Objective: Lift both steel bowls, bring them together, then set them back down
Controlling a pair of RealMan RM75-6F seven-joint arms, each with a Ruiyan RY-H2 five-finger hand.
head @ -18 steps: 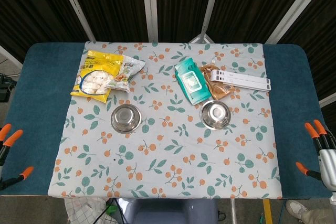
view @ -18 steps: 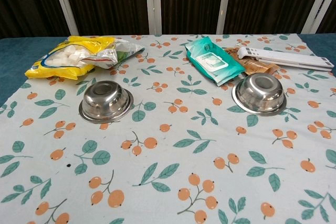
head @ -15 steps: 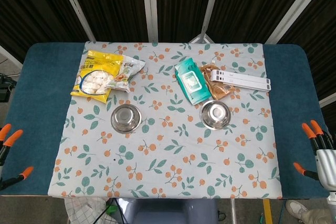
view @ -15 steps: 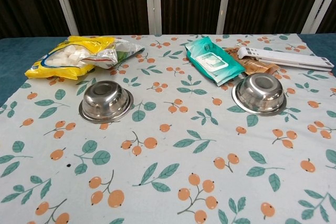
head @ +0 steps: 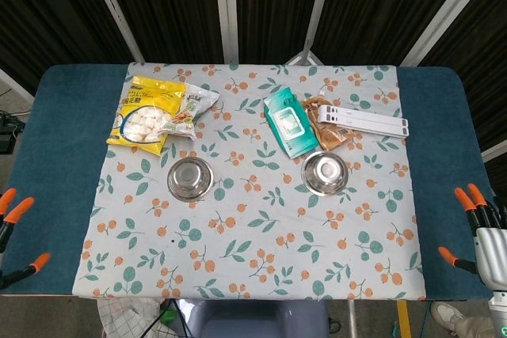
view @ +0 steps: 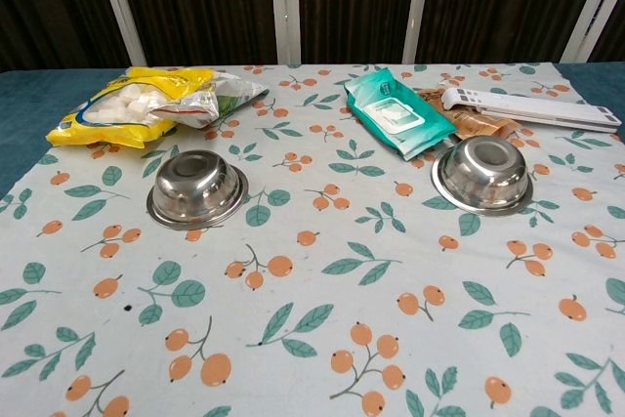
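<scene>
Two steel bowls lie upside down on the floral cloth, well apart. The left bowl (head: pixel 190 178) (view: pixel 196 187) is left of centre and the right bowl (head: pixel 324 172) (view: pixel 483 174) is right of centre. My left hand (head: pixel 13 231) shows only at the lower left edge of the head view, orange fingertips spread, holding nothing. At the lower right edge my right hand (head: pixel 479 231) is likewise spread and empty. Both hands are off the cloth, far from the bowls. Neither hand shows in the chest view.
Behind the left bowl lie a yellow snack bag (head: pixel 146 112) (view: pixel 122 104) and a smaller clear packet (head: pixel 188 110). Behind the right bowl lie a teal wipes pack (head: pixel 289 123) (view: pixel 395 111), a brown packet (head: pixel 325 128) and a white folded stand (head: pixel 366 122) (view: pixel 532 108). Blue table (head: pixel 51 148) borders the cloth.
My right hand has slipped a little lower and left toward the frame's bottom right corner. The left hand has barely moved. The bowls have not moved.
</scene>
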